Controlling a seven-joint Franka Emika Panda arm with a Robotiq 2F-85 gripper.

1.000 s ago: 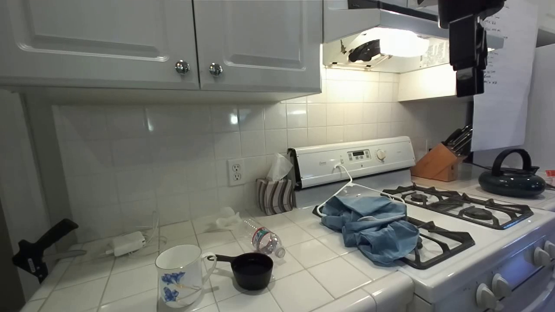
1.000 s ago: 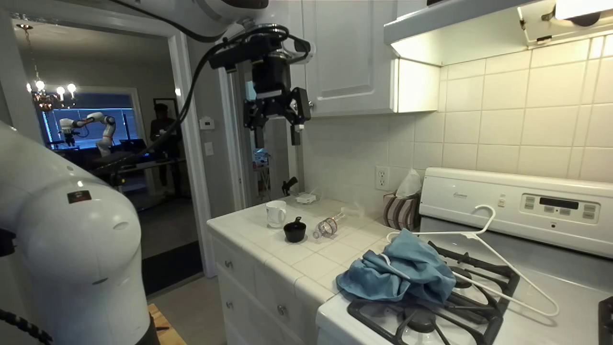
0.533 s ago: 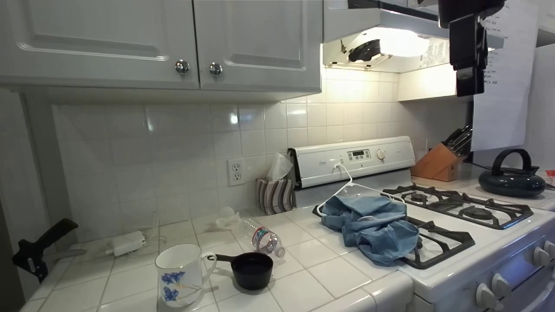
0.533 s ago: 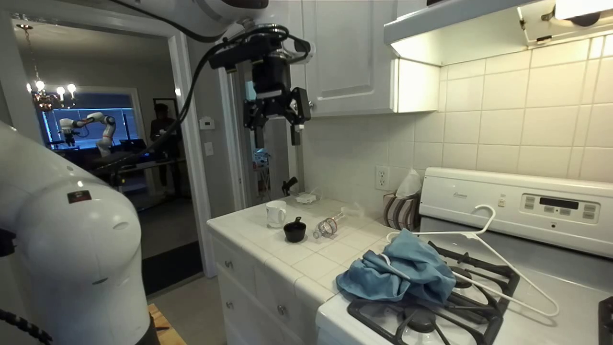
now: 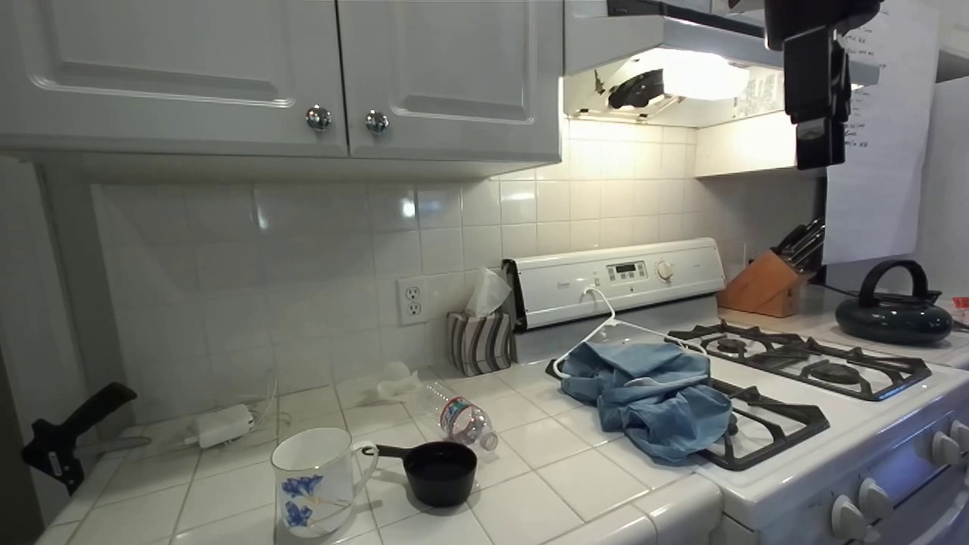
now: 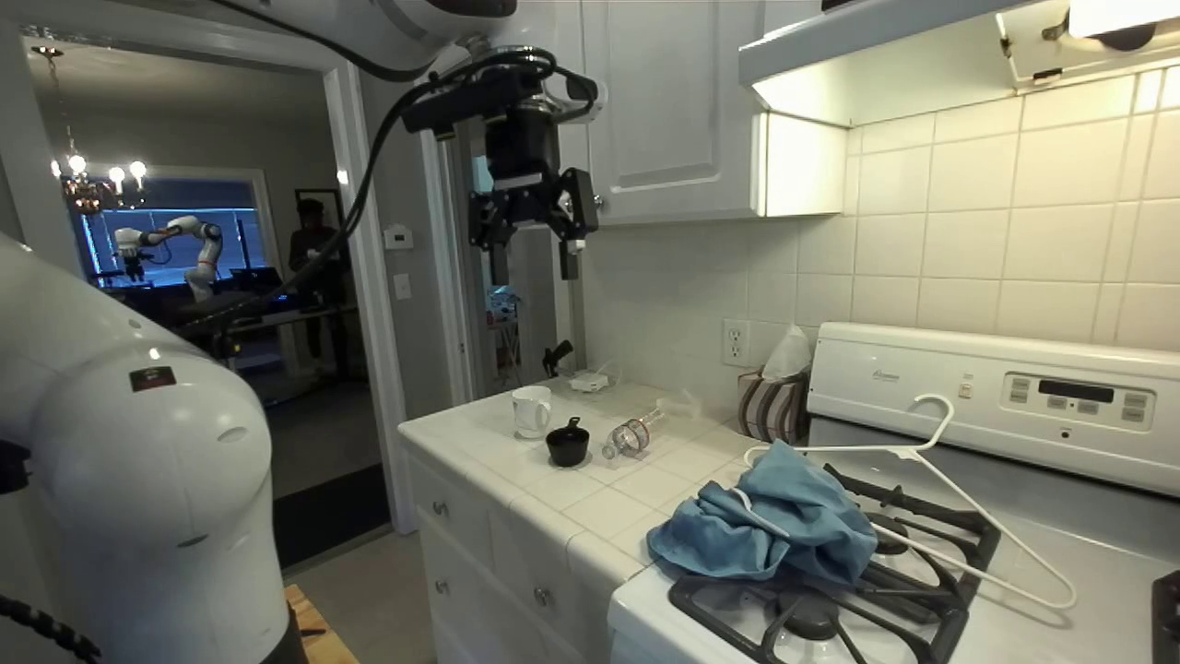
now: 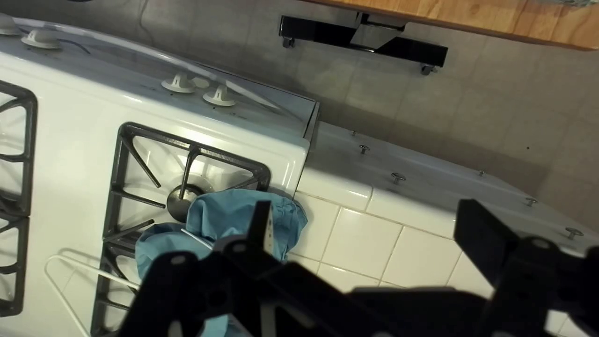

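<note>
Nothing has visibly moved since the earlier frame; robot arm (image 6: 157,461) and blue cloth (image 6: 802,512) stay put. High above the bench (image 6: 604,507), the jaws stand wide apart and hold nothing. Well below, the blue cloth lies crumpled on the stove (image 6: 1120,563), overlapping a white hanger (image 6: 908,453). Mug (image 6: 529,411), black cup (image 6: 567,446) and clear bottle (image 6: 632,437) rest on the bench.

We've got open air beneath the end effector (image 6: 534,265), and on the surface (image 6: 590,516) a bare lane runs between bottle (image 6: 631,437) and cloth (image 6: 802,507)! Past the bottle, mug (image 6: 528,412) and pot (image 6: 567,446) bar our way; over the stove (image 5: 764,484), the hanger (image 6: 908,453) juts up and the hood (image 6: 857,46) looms.
</note>
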